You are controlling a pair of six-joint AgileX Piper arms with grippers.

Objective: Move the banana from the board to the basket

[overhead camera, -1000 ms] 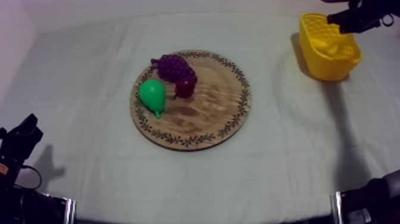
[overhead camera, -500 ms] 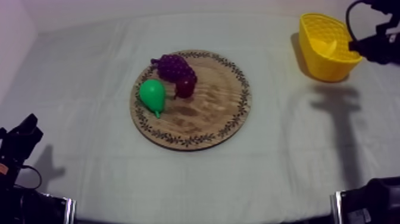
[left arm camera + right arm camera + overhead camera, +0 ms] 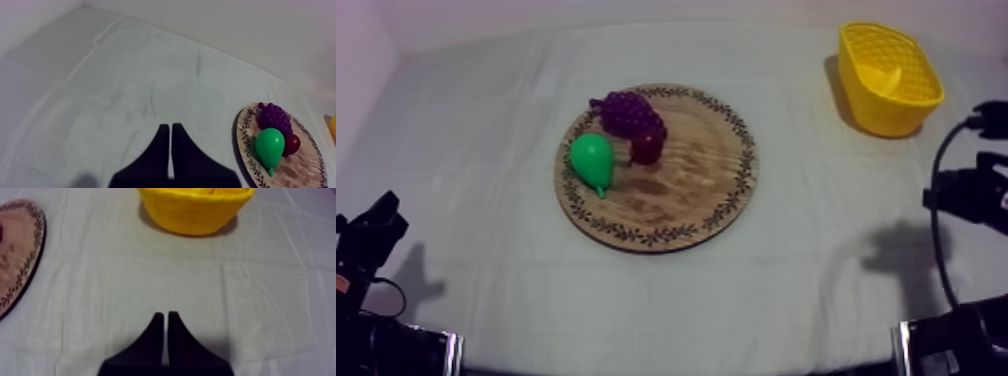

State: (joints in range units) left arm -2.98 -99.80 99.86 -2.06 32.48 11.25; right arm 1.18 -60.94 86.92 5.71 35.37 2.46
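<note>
Yellow latticed basket [image 3: 901,118] at the far right holds the pale toy banana [image 3: 889,78], seen from above; the right wrist view meets its outer wall, ahead of the right gripper [image 3: 165,314], clenched empty. The left gripper [image 3: 167,126], also clenched empty, lies apart from the round wooden board [image 3: 696,190] bearing green pear [image 3: 593,160], purple grapes [image 3: 628,112], small red fruit [image 3: 647,147].
</note>
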